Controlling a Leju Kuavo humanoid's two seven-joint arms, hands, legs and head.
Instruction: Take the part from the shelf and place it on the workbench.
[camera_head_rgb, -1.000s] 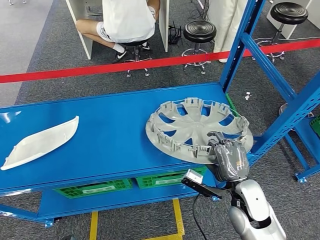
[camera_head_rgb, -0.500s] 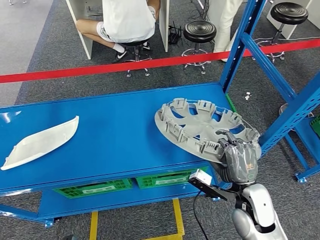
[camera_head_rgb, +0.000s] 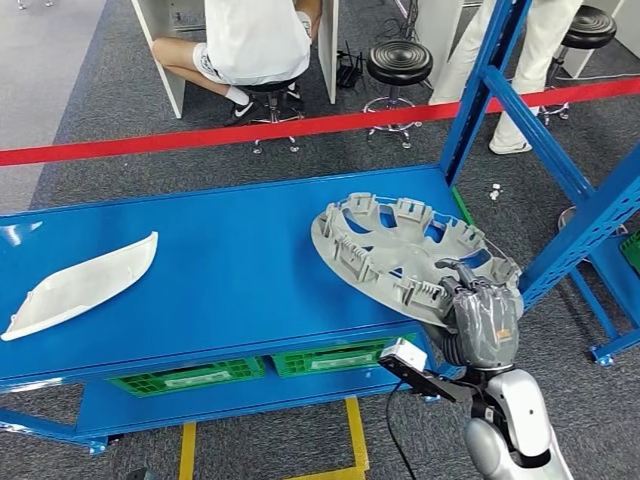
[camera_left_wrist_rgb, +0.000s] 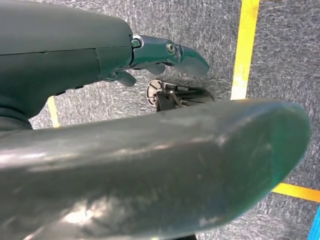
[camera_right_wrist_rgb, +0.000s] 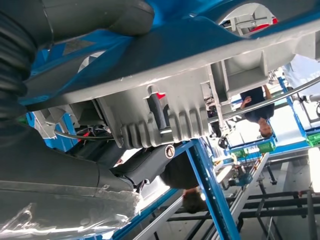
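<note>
Since a second ago the grey wheel cover (camera_head_rgb: 411, 258) has been tipped up: then it lay nearly flat on the blue shelf (camera_head_rgb: 211, 270), now its near right rim is raised off the surface while its far left edge stays low, close over the top. A person's legs (camera_head_rgb: 528, 70) have also come in behind the blue shelf frame (camera_head_rgb: 490, 80).

Head view: the right hand (camera_head_rgb: 483, 322) grips the cover's near right rim, fingers wrapped over the edge, at the shelf's front right corner. The silver forearm rises from below, bent slightly left. The cover overhangs that corner, close to the shelf frame's slanted beam on the right. To its left the shelf top is open blue surface as far as a white curved trim piece (camera_head_rgb: 79, 285) near the left end. Green crates (camera_head_rgb: 189, 375) sit on the lower shelf.

Left wrist view: the left hand (camera_left_wrist_rgb: 113, 145) hangs over grey carpet and yellow floor tape (camera_left_wrist_rgb: 243, 50), fingers extended and holding nothing.

Right wrist view: the thumb and fingers clamp the cover's ribbed underside (camera_right_wrist_rgb: 166, 115), seen close up, with blue framing beyond it.
</note>
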